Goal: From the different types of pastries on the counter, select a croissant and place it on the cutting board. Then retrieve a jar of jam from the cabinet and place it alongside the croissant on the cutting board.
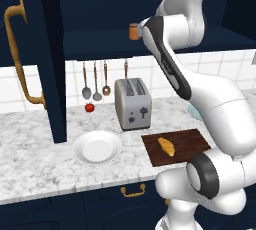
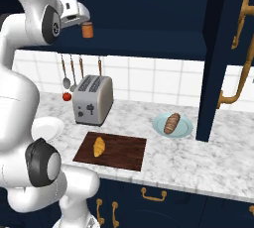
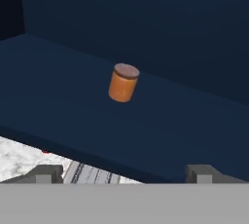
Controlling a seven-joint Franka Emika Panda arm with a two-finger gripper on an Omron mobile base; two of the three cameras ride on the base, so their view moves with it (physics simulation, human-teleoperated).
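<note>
We list the following, as found.

Cabinet (image 1: 45, 49): dark navy wall unit, its tall door with curved brass handle standing open; the shelf inside is exposed.

Jar of jam (image 3: 123, 82): small orange-brown cylinder with darker lid, upright on the cabinet shelf, standing alone, well back from the shelf's front edge.

Gripper (image 3: 124, 173): raised to shelf height, facing the jar from in front. We see its two dark finger tips far apart at the bottom of the hand view, jaws wide and holding nothing; the jar stands apart from them.

Cutting board (image 2: 124, 155): dark reddish-brown rectangle flat on the counter (image 2: 188, 165), just in front of the toaster (image 2: 92, 99).

Croissant (image 2: 99, 146): golden-yellow crescent lying on the board, towards the toaster-side half.

Brown bun (image 2: 172, 123): oblong, resting on a pale blue plate (image 2: 159, 127) beside the board.

White plate (image 1: 97, 148): round, on the counter to the other side of the board.

Hanging utensils (image 1: 95, 81) and a small red ornament (image 1: 89, 107): against the tiled wall beside the toaster.
</note>
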